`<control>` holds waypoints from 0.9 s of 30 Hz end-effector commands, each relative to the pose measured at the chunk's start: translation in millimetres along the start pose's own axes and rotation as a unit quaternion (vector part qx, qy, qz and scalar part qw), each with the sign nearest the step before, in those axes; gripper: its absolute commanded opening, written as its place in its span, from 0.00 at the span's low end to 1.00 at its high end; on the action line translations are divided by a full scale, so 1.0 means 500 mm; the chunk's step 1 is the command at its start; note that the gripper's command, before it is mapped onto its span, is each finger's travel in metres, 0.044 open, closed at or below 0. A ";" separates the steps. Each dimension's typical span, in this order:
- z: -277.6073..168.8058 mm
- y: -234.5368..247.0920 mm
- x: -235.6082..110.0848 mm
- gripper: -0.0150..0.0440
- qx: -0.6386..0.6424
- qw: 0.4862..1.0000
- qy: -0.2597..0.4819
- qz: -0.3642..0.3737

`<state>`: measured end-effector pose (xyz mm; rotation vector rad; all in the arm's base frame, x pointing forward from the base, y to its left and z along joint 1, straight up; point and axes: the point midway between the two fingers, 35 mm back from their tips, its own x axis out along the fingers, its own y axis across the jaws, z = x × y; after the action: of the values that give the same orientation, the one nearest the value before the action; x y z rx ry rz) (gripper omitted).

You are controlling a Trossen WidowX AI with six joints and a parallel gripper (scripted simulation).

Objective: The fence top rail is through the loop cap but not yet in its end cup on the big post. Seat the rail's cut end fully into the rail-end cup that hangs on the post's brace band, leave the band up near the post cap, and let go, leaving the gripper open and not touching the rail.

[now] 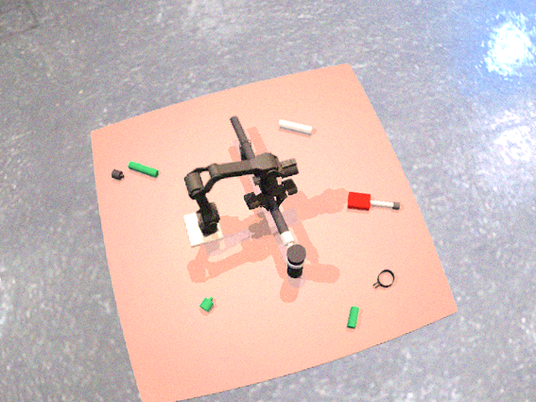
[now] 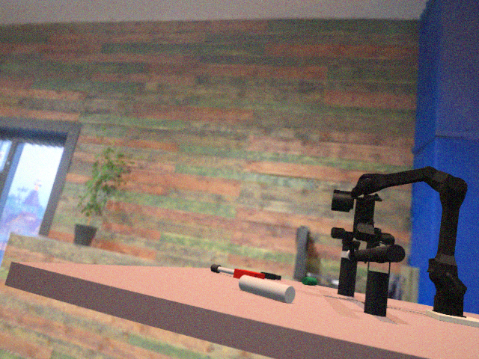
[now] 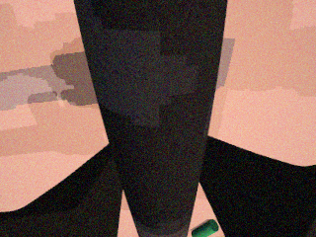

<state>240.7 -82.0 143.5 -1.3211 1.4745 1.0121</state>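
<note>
Clamped around the dark rail [image 1: 273, 208], the end effector [image 1: 268, 194] sits near the middle of the top view, gripping the rail partway along. That rail runs from upper centre down toward the big post [image 1: 295, 259], its pale end [image 1: 288, 237] just beside the post's cap. Scattered on the pink counter [image 1: 176, 365] are a white cylinder [image 1: 295, 126] and a red block [image 1: 358, 200].
</note>
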 end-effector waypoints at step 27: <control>-0.036 -0.003 -0.002 0.25 0.001 1.000 0.009 -0.001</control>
<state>239.5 -94.4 146.6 -1.3224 1.4801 1.0147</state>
